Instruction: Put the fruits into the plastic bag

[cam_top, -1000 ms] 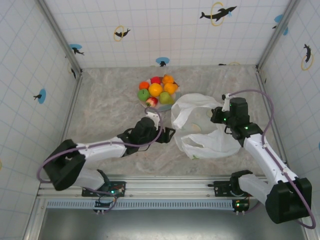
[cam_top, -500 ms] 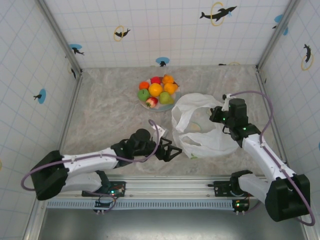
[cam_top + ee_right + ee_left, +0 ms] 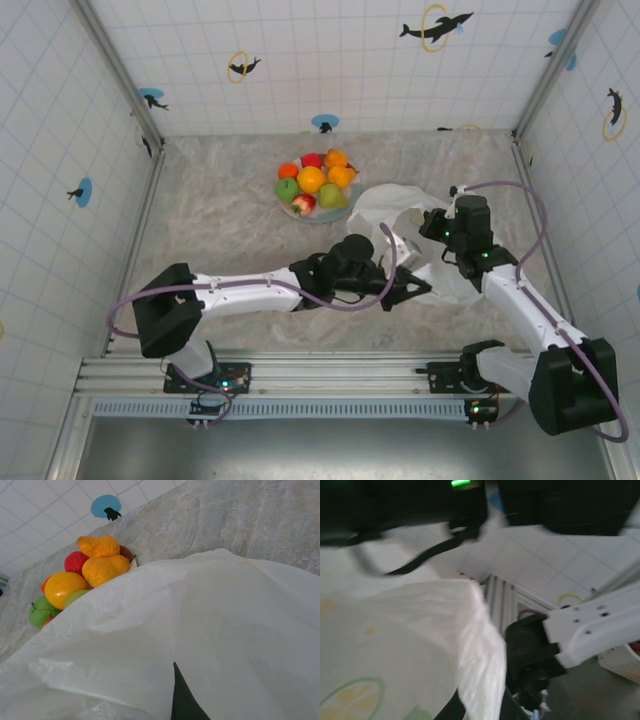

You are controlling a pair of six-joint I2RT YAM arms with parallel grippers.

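The fruits [image 3: 314, 182] are heaped on a pale round plate [image 3: 322, 215] towards the far middle of the marbled table [image 3: 220, 220]: orange, green, red and yellow-green pieces touching one another in one pile. In the right wrist view the same heap [image 3: 95, 570] shows just past the bag's edge, with two lumpy orange pieces on top and a red one and a green one beside them. Every fruit that can be seen lies on the plate.

The plastic bag [image 3: 378, 208] lies just right of the plate, its thin white film bunched and partly raised between the two arms. The left gripper [image 3: 408, 289] reaches across to the bag's near side with its jaws closed. In the left wrist view a fold of film [image 3: 480, 650] runs down between the fingers, so it has the bag pinched. A green-rimmed citrus print [image 3: 350, 695] shows on the film there.

The right gripper [image 3: 430, 228] is at the bag's right side, closed on the film. In its own view the bag [image 3: 210, 630] drapes over the fingers. What the bag holds cannot be seen.
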